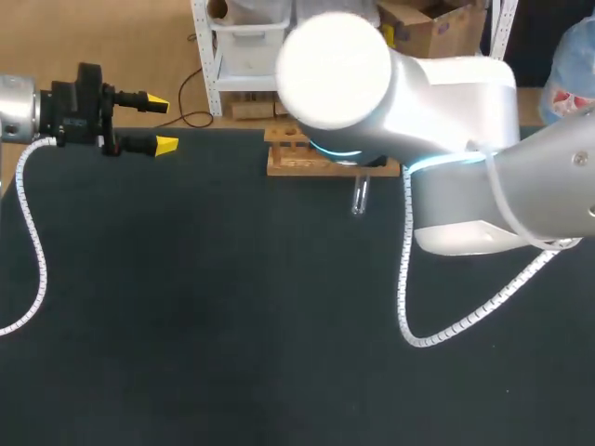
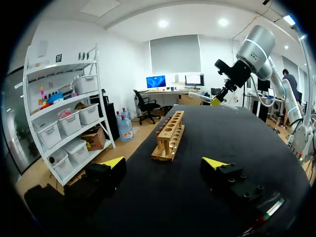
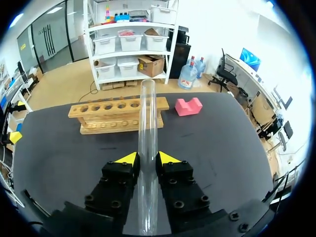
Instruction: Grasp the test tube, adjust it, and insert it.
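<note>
Closest to the head camera, the right arm (image 1: 446, 139) reaches over the far middle of the desk (image 1: 186, 325) and hides its own pincer there. Seen from the wrist, the right pincer (image 3: 144, 159) is nearly closed, both yellow tips pressing a clear glass tube (image 3: 146, 148) from two sides. The tube's long axis runs across the fingers. Its open mouth sticks up from the tips toward the wooden rack (image 3: 118, 116) at the far edge, and its rounded end hangs below the fingers. A pink block (image 3: 188, 106) sits beside the rack. The left pincer (image 1: 158, 121) hangs near the far left corner, fingers spread wide, well apart from the tube.
</note>
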Available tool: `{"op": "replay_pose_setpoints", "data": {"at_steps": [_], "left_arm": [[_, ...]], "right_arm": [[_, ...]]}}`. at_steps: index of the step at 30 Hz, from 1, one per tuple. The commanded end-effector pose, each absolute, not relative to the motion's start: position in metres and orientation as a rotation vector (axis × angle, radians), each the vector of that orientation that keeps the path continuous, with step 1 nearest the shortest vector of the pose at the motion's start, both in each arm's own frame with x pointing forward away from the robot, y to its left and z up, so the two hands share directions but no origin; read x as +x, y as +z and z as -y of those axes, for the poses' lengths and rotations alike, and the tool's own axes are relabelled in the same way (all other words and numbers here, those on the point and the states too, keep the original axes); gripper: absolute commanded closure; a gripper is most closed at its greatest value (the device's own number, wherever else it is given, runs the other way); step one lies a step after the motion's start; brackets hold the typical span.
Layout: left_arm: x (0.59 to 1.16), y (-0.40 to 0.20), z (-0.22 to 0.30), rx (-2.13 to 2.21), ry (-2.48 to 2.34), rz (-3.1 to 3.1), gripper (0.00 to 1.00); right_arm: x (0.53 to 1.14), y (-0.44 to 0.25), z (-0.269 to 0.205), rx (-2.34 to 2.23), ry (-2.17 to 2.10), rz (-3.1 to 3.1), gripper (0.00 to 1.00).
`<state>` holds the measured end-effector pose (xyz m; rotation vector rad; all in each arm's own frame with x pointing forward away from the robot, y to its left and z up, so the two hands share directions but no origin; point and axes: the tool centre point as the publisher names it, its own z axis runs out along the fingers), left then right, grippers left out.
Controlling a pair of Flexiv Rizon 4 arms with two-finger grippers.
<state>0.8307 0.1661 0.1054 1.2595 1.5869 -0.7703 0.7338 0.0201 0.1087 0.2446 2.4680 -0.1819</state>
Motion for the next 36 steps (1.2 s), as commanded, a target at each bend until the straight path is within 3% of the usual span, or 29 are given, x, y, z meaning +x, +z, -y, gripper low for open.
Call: {"op": "replay_pose_setpoints", "data": {"at_steps": [1, 14, 36], "left_arm": [[0.829, 0.105, -0.166, 1.258, -0.767, -1.585, 0.0], [0.829, 0.105, -0.166, 1.258, -0.767, -1.585, 0.0], [0.829, 0.105, -0.166, 1.258, -0.767, -1.585, 0.0]], "right_arm": [[0.734, 0.109, -0.031, 0.236, -0.177, -2.455, 1.0], [0.771, 0.087, -0.057, 0.078, -0.136, -2.5, 1.0], [0.814, 0.051, -0.046, 0.009, -0.191, -2.569, 1.0]]}}
